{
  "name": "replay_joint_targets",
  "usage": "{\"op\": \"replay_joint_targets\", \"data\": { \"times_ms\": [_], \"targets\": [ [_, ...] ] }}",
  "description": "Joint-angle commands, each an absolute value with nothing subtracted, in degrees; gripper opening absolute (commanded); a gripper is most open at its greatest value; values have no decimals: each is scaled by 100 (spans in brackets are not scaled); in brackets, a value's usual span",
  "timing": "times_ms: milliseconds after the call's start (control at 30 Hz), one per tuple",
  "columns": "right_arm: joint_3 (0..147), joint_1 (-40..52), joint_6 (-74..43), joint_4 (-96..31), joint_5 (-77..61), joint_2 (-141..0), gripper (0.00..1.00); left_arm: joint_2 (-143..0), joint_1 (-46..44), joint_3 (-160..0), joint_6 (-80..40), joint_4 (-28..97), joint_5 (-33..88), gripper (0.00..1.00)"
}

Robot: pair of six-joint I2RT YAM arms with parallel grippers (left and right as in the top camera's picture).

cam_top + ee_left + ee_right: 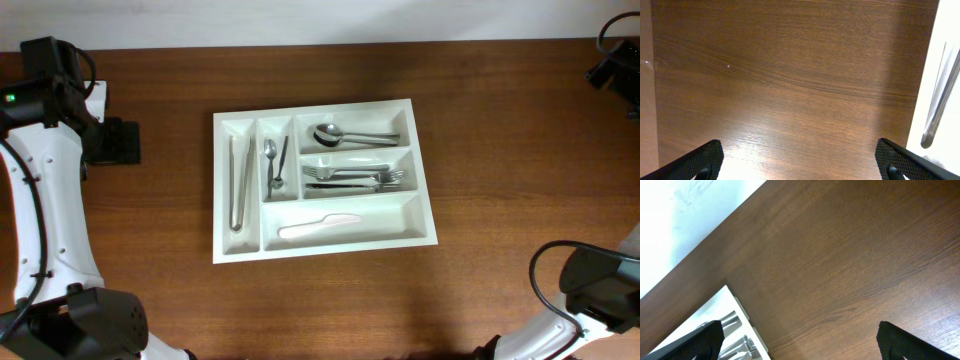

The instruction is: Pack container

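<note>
The container (325, 247) is a white five-compartment cutlery tray in mid-table. Its two narrow left compartments hold long metal tongs (240, 180) and small spoons (272, 165). The long compartments hold spoons (340, 133), forks (355, 177) and a white plastic knife (318, 227). My left gripper (130, 142) is left of the tray, apart from it, open and empty (800, 160); the tray's left edge (932, 75) shows there. My right gripper (600, 72) is at the far top right, open and empty (800, 340); the tray's corner (700, 312) and fork tips (742, 347) show at lower left.
The brown wooden table (500, 120) surrounds the tray. Its back edge meets a white wall (300, 20). My left arm's white links (40, 220) run down the left side and the right arm's base (590, 290) sits at bottom right.
</note>
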State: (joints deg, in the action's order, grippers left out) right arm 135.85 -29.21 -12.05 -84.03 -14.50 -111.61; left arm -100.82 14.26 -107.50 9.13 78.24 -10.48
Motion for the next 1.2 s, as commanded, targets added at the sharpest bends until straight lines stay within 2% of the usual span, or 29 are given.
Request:
{"op": "replay_joint_targets", "data": {
  "times_ms": [0,267,767,933,1067,1167],
  "targets": [
    [13563,-2915,-1251,-8405,-1461,-11133,99,-10016,1441,-10790,819,7808,-969,99],
    [13563,-2427,-1251,-8403,-1459,-10761,99,-10016,1441,-10790,819,7811,-969,99],
    [13563,718,-1157,-8385,-1354,-9424,99,-10016,1441,-10790,819,7811,-969,99],
    [13474,823,-1035,-8073,-469,-8934,99,-10016,1441,-10790,819,7811,-969,99],
    [12842,823,-1035,-7111,233,-8383,99,-10016,1441,-10790,819,7811,-969,99],
    [11834,823,-1035,-6110,681,-7767,99,-10016,1441,-10790,819,7811,-969,99]
  ]
}}
